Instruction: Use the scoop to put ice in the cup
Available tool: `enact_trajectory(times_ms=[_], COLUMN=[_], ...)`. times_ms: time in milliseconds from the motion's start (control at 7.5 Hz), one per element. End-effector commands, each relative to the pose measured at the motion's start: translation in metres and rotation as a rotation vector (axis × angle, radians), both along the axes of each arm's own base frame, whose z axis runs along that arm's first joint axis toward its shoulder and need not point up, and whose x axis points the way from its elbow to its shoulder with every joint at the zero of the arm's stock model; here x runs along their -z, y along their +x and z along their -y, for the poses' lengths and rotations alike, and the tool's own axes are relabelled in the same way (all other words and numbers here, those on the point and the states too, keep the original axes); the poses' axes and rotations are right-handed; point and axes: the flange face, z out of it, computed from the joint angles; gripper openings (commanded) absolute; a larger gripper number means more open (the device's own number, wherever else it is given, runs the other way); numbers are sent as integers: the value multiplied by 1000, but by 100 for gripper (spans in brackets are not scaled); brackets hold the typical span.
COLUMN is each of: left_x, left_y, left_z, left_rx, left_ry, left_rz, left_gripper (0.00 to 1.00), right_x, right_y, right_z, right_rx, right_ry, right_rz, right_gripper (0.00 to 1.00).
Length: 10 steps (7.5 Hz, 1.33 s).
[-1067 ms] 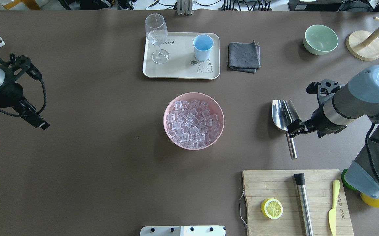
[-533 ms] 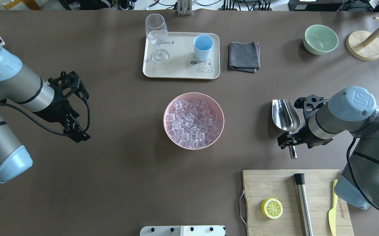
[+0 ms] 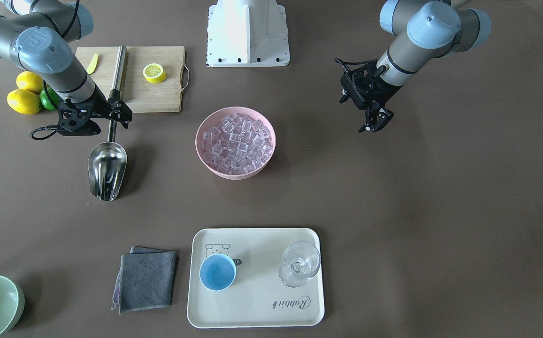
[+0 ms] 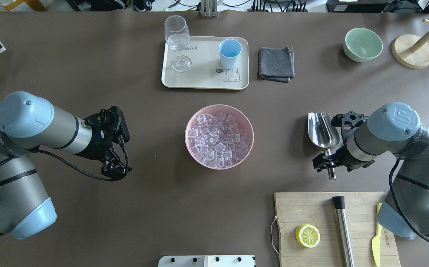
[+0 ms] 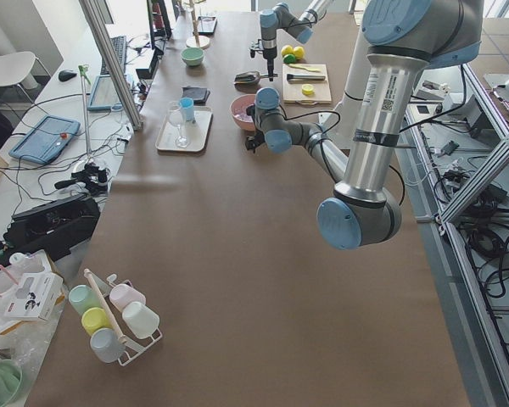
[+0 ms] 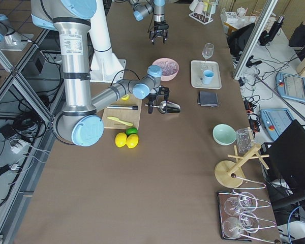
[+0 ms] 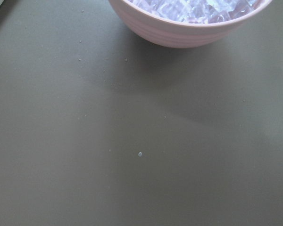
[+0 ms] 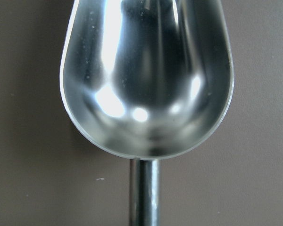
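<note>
Ice, small clear cubes (image 4: 216, 139), heaped in the round pink bowl (image 4: 218, 167). Shiny stainless-steel scoop (image 4: 322, 128) flat to its right, apart, trough empty: probably rigid, light and slick, so best pinched on the thin rod handle. Right gripper (image 4: 326, 165) low at that handle; clamped or not, cannot tell. Left gripper (image 4: 116, 170) parted, empty. Small light-blue cup (image 4: 230, 52) upright on the cream tray (image 4: 203, 81) beyond.

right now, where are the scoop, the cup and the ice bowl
scoop (image 4: 323, 129), overhead view, middle of its trough
cup (image 4: 230, 49), overhead view, blue inside
ice bowl (image 4: 187, 135), overhead view, left rim
</note>
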Motion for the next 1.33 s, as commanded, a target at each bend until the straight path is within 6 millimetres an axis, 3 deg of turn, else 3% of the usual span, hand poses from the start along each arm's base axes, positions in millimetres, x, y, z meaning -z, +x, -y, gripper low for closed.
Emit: enact_trajectory(times_ms=[0,133,533,800,1067,1200], left_x=[1,8,-4,11,16,9], left_y=[30,40,67,87,95,99], left_z=[1,6,2,9,13,17], left_rx=[-7,-8,48,44,44,48], left_ry=[63,72,163,172,174,181], left_rz=[-62,-73,-127,-145,-151,-164], left_gripper=[98,98,98,98,98,98], right_x=[1,1,2,2,4,4], right_y=[-2,-3,-4,-5,-5,-5], right_z=[-1,-2,-3,-5,-5,-5], right_rx=[-4,-2,-11,-10,-8,-8], right_ry=[-6,-6,-13,-12,-10,-10], right_rz=[0,0,0,0,4,4], right_gripper=[98,98,98,94,55,51])
